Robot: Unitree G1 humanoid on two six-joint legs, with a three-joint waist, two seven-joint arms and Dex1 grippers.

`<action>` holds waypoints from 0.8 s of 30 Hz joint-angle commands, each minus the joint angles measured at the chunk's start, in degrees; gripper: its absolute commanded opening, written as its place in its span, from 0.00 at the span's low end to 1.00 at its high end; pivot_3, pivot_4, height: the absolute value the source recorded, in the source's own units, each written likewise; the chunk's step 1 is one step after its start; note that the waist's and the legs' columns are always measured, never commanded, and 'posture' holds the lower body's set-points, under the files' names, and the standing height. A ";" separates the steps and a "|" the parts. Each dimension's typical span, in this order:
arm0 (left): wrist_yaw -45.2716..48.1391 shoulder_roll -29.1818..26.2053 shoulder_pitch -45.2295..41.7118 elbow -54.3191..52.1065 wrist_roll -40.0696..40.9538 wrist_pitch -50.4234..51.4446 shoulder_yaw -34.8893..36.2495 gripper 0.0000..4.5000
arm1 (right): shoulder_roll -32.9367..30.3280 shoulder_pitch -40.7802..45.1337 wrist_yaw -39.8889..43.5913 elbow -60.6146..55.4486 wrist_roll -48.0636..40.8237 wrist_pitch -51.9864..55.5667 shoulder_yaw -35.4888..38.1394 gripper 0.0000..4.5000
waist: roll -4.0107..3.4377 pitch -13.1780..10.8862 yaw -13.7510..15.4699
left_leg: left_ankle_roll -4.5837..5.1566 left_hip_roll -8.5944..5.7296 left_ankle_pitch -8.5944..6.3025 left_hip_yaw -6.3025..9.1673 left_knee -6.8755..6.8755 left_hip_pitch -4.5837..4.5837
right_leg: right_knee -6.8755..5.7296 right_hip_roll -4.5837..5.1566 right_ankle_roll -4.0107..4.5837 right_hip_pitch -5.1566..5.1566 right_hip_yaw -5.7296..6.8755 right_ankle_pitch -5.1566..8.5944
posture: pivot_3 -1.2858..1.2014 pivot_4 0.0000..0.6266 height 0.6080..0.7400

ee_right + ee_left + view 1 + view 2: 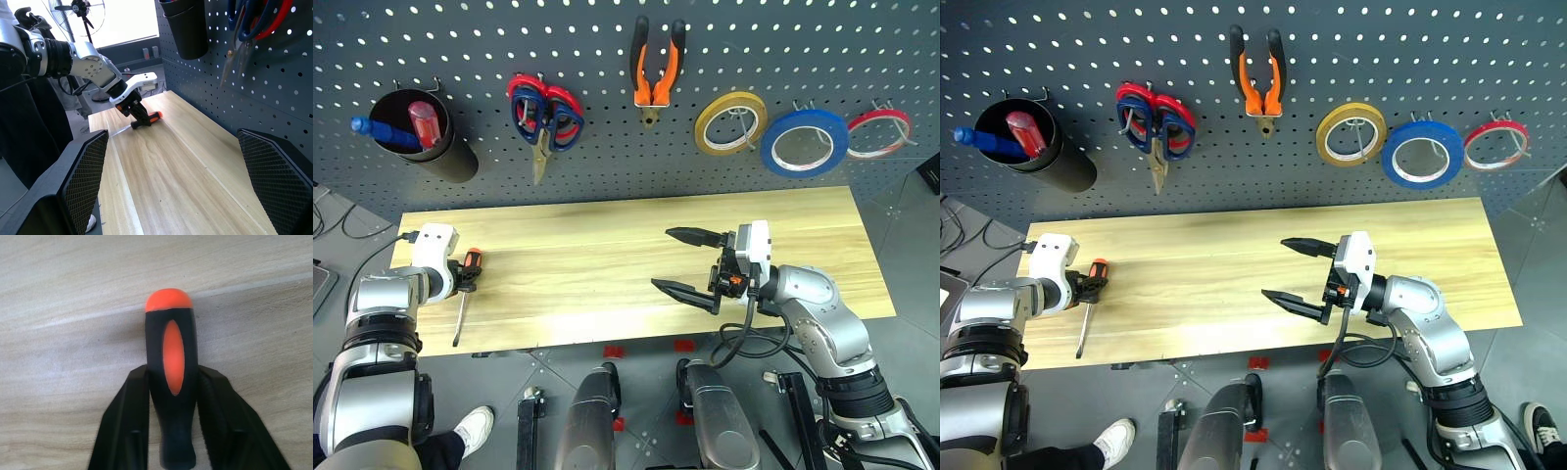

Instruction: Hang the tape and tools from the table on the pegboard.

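Screwdriver [171, 382] on table [607, 264], between left pincer [172, 426] fingers

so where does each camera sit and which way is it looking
Head views: high, looking down at the table and pegboard; both arms show.
Left wrist view: looks along the left gripper, closed on the screwdriver.
Right wrist view: looks along the table past the open right gripper.
Shared: the screwdriver.
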State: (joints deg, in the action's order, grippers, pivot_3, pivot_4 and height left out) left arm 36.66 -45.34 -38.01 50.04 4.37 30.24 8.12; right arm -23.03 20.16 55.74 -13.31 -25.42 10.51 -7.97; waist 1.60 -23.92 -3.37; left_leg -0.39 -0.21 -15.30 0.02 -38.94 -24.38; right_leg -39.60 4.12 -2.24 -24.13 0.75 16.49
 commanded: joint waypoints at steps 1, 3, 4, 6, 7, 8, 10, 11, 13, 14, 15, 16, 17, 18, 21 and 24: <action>1.33 -1.01 1.01 0.04 -0.56 -0.19 -0.71 0.22 | -0.23 -0.48 0.13 -2.20 -0.49 -0.99 0.60 1.00 | 0.00 0.00 0.04 | 0.00 0.00 0.00 0.00 0.00 0.00 | 0.00 0.00 0.00 0.00 0.00 0.00 | 0.47 0.72 1.00; 1.71 -0.92 2.57 -2.99 0.25 1.28 -0.09 0.22 | -0.23 -0.51 0.30 -2.21 -0.71 -1.10 0.71 1.00 | 0.00 0.00 0.06 | -0.01 0.00 0.00 -0.01 0.00 0.00 | 0.01 0.01 0.00 0.01 0.00 0.00 | 0.47 0.70 1.00; 1.76 -0.94 3.90 -5.49 1.01 2.55 0.61 0.22 | -0.18 -0.45 0.40 -2.17 -0.94 -1.15 0.86 1.00 | 0.00 0.01 0.04 | -0.01 0.00 0.00 -0.01 0.00 0.00 | 0.03 0.02 0.00 0.01 0.00 0.00 | 0.47 0.69 1.00; 1.52 -0.87 5.89 -9.21 2.03 4.48 1.69 0.22 | -0.05 -0.31 0.56 -1.92 -1.13 -1.35 0.99 1.00 | 0.01 0.01 -0.06 | -0.02 0.00 0.01 -0.04 0.00 -0.01 | 0.05 0.04 0.00 0.01 -0.02 0.00 | 0.47 0.68 1.00; 1.22 -0.70 7.37 -12.07 2.86 5.78 2.53 0.22 | -0.02 -0.23 0.78 -1.64 -1.12 -1.65 1.01 1.00 | 0.01 0.01 -0.04 | -0.02 0.01 0.01 -0.03 0.00 -0.01 | 0.06 0.05 0.00 0.00 0.00 0.00 | 0.47 0.67 1.00; 1.17 -0.39 10.00 -17.47 4.24 7.87 3.72 0.22 | -0.02 -0.16 1.30 -1.36 -1.40 -2.05 1.19 1.00 | 0.03 0.02 -0.11 | -0.03 0.03 0.01 -0.02 0.01 -0.01 | 0.06 0.05 0.00 0.01 0.03 0.00 | 0.47 0.66 1.00; 0.74 0.22 15.11 -28.22 6.69 12.00 5.87 0.22 | 0.03 0.03 2.42 -0.74 -1.96 -2.95 1.41 1.00 | 0.06 0.04 -0.24 | -0.04 0.07 0.02 -0.02 0.02 -0.03 | 0.08 0.05 0.00 0.01 0.02 0.00 | 0.47 0.63 1.00; 0.34 0.47 16.71 -31.69 7.41 13.38 6.57 0.22 | 0.16 0.17 2.70 -0.35 -2.07 -3.28 1.41 1.00 | 0.07 0.05 -0.14 | -0.06 0.07 0.02 0.00 0.03 -0.05 | 0.12 0.05 0.00 0.00 0.04 -0.01 | 0.47 0.62 1.00; -0.68 0.95 19.56 -39.44 8.93 15.39 8.28 0.22 | 0.43 0.47 3.39 0.48 -1.93 -4.42 1.45 1.00 | 0.14 0.10 0.04 | -0.10 0.10 0.05 0.09 0.02 -0.10 | 0.16 0.06 0.00 0.01 0.03 -0.01 | 0.47 0.59 1.00; -1.02 1.02 20.28 -41.65 9.40 15.90 8.67 0.22 | 0.63 0.72 3.66 1.05 -1.73 -5.01 1.33 1.00 | 0.17 0.12 0.11 | -0.14 0.11 0.07 0.15 0.02 -0.12 | 0.15 0.06 0.00 0.01 0.02 -0.01 | 0.47 0.58 1.00; -0.99 0.66 21.65 -46.68 9.95 16.45 9.10 0.22 | 0.67 0.88 3.85 1.50 -1.59 -5.64 1.53 1.00 | 0.22 0.17 0.26 | -0.21 0.11 0.11 0.21 0.02 -0.13 | 0.15 0.06 0.00 0.02 0.04 -0.01 | 0.48 0.56 1.00; -0.98 0.34 22.45 -49.75 10.29 16.73 9.26 0.22 | 0.80 1.11 3.97 2.05 -1.42 -6.14 1.61 1.00 | 0.24 0.19 0.38 | -0.30 0.10 0.16 0.32 0.03 -0.16 | 0.14 0.06 0.01 0.03 0.12 -0.01 | 0.48 0.55 1.00; -1.10 0.19 22.95 -52.43 10.78 17.24 9.61 0.22 | 0.90 1.33 4.00 2.55 -1.24 -6.55 1.69 1.00 | 0.25 0.21 0.54 | -0.33 0.10 0.18 0.39 0.02 -0.19 | 0.15 0.06 0.01 0.04 0.17 -0.01 | 0.48 0.54 1.00; -0.84 -0.30 22.78 -56.21 12.09 18.68 10.48 0.22 | 0.89 1.51 3.94 2.96 -1.05 -7.13 1.98 1.00 | 0.24 0.29 0.67 | -0.36 0.08 0.20 0.44 0.03 -0.20 | 0.16 0.06 0.01 0.04 0.20 -0.02 | 0.48 0.50 1.00; 0.97 -2.85 20.85 -63.54 15.63 22.64 11.95 0.22 | 0.90 2.08 4.10 4.12 -0.63 -9.01 2.35 1.00 | 0.45 0.73 0.97 | -0.52 0.05 0.30 0.66 0.01 -0.36 | 0.19 0.06 0.02 0.01 0.41 -0.02 | 0.48 0.44 1.00; 4.42 -7.46 15.76 -67.24 20.37 26.10 13.36 0.22 | 1.25 2.75 2.95 4.28 -1.06 -8.99 2.94 1.00 | 0.57 1.54 1.14 | -0.71 0.05 0.41 0.88 0.05 -0.44 | 0.22 -0.01 0.03 0.00 0.59 -0.02 | 0.49 0.39 1.00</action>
State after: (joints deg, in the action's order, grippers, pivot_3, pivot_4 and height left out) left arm 39.05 -50.17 -19.64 -13.37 21.62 54.63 17.95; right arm -22.08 22.46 58.98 -8.18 -25.87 2.77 -6.32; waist 2.17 -22.38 -2.23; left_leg -1.14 -0.17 -14.87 0.93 -38.88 -24.83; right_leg -39.37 4.10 -2.21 -24.13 1.40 16.47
